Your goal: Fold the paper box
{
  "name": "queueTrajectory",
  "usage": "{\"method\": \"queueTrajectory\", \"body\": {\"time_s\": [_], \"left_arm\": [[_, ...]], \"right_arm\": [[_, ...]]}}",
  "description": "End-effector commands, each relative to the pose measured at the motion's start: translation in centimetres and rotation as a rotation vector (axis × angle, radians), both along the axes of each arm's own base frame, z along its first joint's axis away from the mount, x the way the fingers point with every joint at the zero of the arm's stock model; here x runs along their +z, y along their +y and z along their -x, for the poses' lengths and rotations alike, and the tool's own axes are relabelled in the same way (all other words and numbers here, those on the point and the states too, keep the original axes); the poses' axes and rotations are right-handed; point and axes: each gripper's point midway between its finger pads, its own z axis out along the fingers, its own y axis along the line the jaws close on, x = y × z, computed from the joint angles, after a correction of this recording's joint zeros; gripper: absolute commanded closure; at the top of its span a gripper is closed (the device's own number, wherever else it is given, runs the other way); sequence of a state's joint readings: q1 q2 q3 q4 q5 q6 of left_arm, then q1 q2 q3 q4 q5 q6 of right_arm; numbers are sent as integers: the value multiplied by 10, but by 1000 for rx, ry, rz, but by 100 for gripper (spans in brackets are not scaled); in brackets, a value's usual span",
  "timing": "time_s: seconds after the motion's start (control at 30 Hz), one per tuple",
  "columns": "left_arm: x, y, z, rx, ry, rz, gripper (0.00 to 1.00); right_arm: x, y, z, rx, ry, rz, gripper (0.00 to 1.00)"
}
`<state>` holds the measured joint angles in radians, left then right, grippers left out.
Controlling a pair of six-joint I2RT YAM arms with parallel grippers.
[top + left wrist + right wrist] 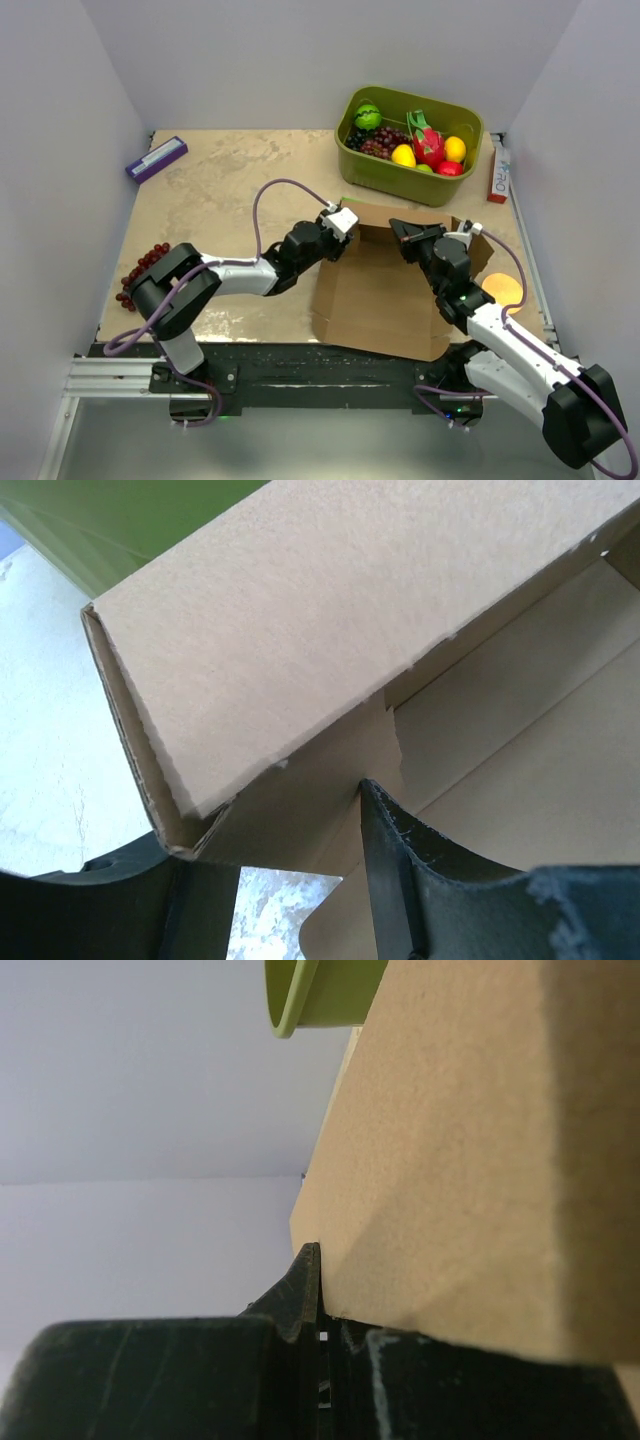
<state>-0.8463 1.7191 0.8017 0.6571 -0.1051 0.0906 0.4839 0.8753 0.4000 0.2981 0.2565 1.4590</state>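
The paper box (385, 295), plain brown cardboard, lies half-formed on the table in front of both arms. My left gripper (345, 222) is at its rear left corner. In the left wrist view the folded double side wall (300, 630) runs between my fingers (400, 880), which close on it from outside and inside. My right gripper (402, 232) is at the rear wall of the box, shut. In the right wrist view its closed tips (318, 1260) pinch a cardboard panel (470, 1140) between them.
An olive-green bin (395, 180) of fruit stands just behind the box. A purple box (156, 158) lies at the far left, red grapes (140, 270) at the left edge, a red and white carton (498, 175) and an orange disc (502, 290) to the right.
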Motion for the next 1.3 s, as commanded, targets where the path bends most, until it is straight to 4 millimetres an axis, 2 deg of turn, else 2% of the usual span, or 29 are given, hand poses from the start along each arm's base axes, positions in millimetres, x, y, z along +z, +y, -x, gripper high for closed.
{"method": "queueTrajectory", "body": {"time_s": [0.0,0.27,0.5,0.6,0.73,0.77,0.83,0.87,0.9,0.93,0.97,1.03,1.07,1.13,1.17,1.2,1.23,1.27], "left_arm": [[6,-15,-6,20,-17,17,48],[9,-20,-9,74,-12,62,51],[7,5,-19,213,-22,59,78],[4,13,-20,249,-19,36,85],[5,30,-24,313,-21,11,91],[1,33,-23,325,7,13,92],[2,45,-27,345,24,4,93],[-4,51,-26,354,55,-17,94],[-2,60,-30,366,68,-14,95],[-9,69,-28,378,98,-42,96],[-7,76,-28,394,116,-29,96],[-12,96,-31,427,163,-37,96],[-11,105,-29,442,175,-25,96],[-15,124,-29,476,199,-41,96],[-12,130,-28,481,196,-47,96],[-13,136,-28,487,199,-56,96],[-15,140,-26,491,210,-75,96],[-14,143,-26,490,207,-87,96]], "right_arm": [[-24,16,14,87,81,13,100],[-32,19,15,88,102,1,100],[-29,12,16,62,92,23,100],[-27,9,16,55,82,56,98],[-24,7,17,68,59,108,80],[-22,8,18,74,51,118,71],[-12,9,19,99,17,162,59],[-7,9,20,109,10,189,47],[-4,9,21,129,-9,248,40],[2,8,23,139,-27,277,34],[9,7,25,151,-30,311,24],[20,6,31,192,-78,393,15],[27,4,34,203,-84,420,13],[28,-1,44,239,-91,507,9],[39,-1,46,249,-115,525,9],[39,-6,48,254,-119,581,8],[30,-15,51,241,-75,635,8],[35,-21,52,228,-75,663,8]]}}
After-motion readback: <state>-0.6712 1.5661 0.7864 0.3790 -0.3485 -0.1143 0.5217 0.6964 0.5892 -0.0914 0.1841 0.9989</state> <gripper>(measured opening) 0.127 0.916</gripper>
